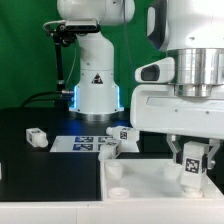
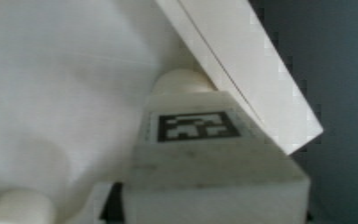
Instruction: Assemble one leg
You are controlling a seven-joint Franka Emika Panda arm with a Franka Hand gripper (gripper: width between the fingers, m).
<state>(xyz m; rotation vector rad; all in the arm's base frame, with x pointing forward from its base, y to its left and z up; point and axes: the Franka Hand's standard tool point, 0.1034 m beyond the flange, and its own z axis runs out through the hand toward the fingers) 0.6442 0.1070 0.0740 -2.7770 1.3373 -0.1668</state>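
Far left leg: a short white leg [image 1: 37, 137] with a black-and-white tag lies on the black table [image 1: 20, 170] toward the exterior view's left, well apart from everything else.
Marker board: the thin flat marker board [image 1: 82, 143] lies on the table in front of the arm's base, its tags face up.
Arm base: the white base [image 1: 95, 85] stands behind the marker board, with a blue glow at its foot.
Middle legs: two more tagged legs [image 1: 118, 139] sit close together just beside the marker board's end on the exterior view's right; whether they touch each other cannot be told.
Tabletop: the large flat white tabletop [image 1: 150, 190] fills the lower part of the exterior view toward its right, with a round corner hole [image 1: 116, 171] near its back corner.
Claw: the gripper [image 1: 190, 152] hangs over the tabletop on the exterior view's right, its fingers closed on a leg.
Held leg: the held leg [image 1: 192, 160] stands upright between the fingers, tag facing the camera, its lower end just above or on the tabletop; which one cannot be told.
Wrist view: the held leg [image 2: 202, 135] shows its tag up close, next to the tabletop's raised rim [image 2: 247, 70].
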